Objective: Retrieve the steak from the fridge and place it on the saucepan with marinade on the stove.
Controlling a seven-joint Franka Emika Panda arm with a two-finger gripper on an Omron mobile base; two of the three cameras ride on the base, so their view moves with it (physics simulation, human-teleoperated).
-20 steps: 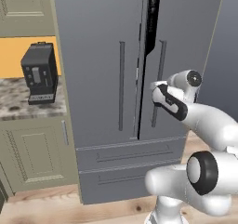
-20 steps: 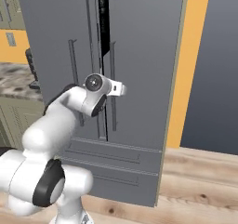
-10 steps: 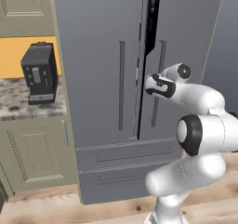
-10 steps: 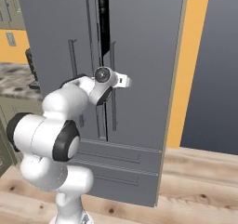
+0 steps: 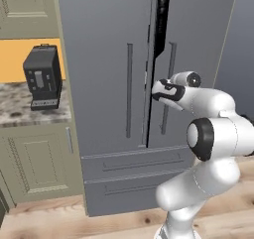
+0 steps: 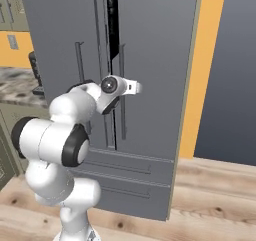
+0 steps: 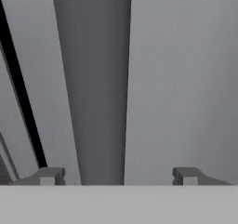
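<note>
The tall grey fridge (image 5: 109,84) fills the middle of both base views; its right door stands slightly ajar, with a dark gap (image 5: 162,15) along the top of the seam. My gripper (image 5: 154,88) is at the seam, beside the right door's long handle (image 5: 171,59). In the hand view my gripper (image 7: 116,176) is open, and a vertical grey bar of the door (image 7: 93,79) runs between its fingertips (image 7: 46,176) without touching them. The steak is hidden inside the fridge. The saucepan, marinade and stove are out of view.
A black coffee machine (image 5: 42,77) stands on a speckled counter (image 5: 20,114) left of the fridge, above beige cabinets (image 5: 39,163). Two wide fridge drawers (image 5: 139,166) lie below the doors. An orange wall strip (image 6: 192,85) borders the fridge's right side, above a wooden floor (image 6: 210,195).
The arm's elbow has swung up and forward. The hand has stayed at the door seam, edging slightly up and towards the doors.
</note>
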